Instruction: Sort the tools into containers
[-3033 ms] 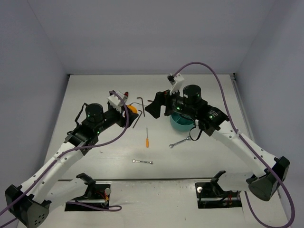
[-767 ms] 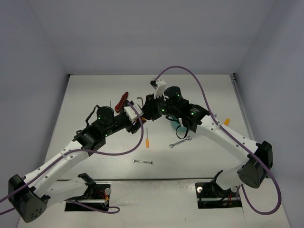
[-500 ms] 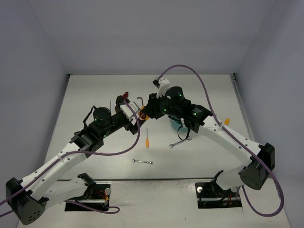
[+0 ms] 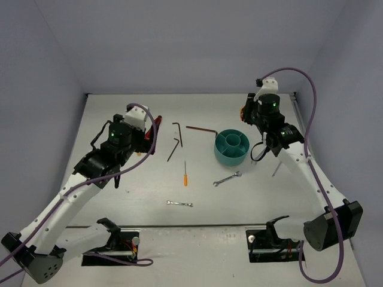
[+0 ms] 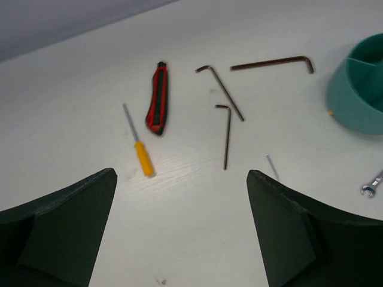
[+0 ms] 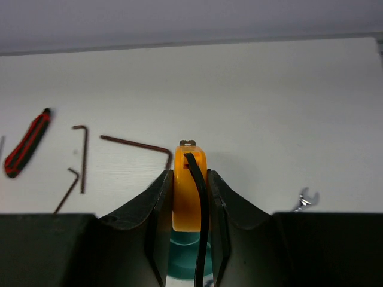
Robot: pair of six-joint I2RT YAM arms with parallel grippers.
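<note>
Both arms have drawn apart since half a second ago. They no longer crowd mid-surface, and the teal tub (image 4: 224, 158) now shows whole.

- Right gripper (image 6: 190, 177): has swung out to the far right, past the tub's far side. Fingers pinch the yellow tape measure (image 6: 181, 200) from both sides. Black strap hangs down its front. Teal of the tub shows directly under it in the wrist view.
- Left gripper (image 5: 181, 177): has pulled back to the left. Fingers spread wide, nothing between them, raised over the surface (image 4: 119, 197).
- Below the left gripper: red-and-black tool (image 5: 158, 98) lies flat, with an orange screwdriver (image 5: 139, 147) just beside it to the left.
- Three hex keys: long hex key (image 4: 200, 128) just left of the tub, two shorter hex keys (image 5: 227, 134) further left, close together.
- Second orange screwdriver (image 4: 185, 173) lies mid-surface, apart from the rest.
- Larger wrench (image 4: 227, 178) lies just near of the tub. Small wrench (image 4: 179, 204) lies nearer the arm bases.
- Tub compartments in the top view look bare.
</note>
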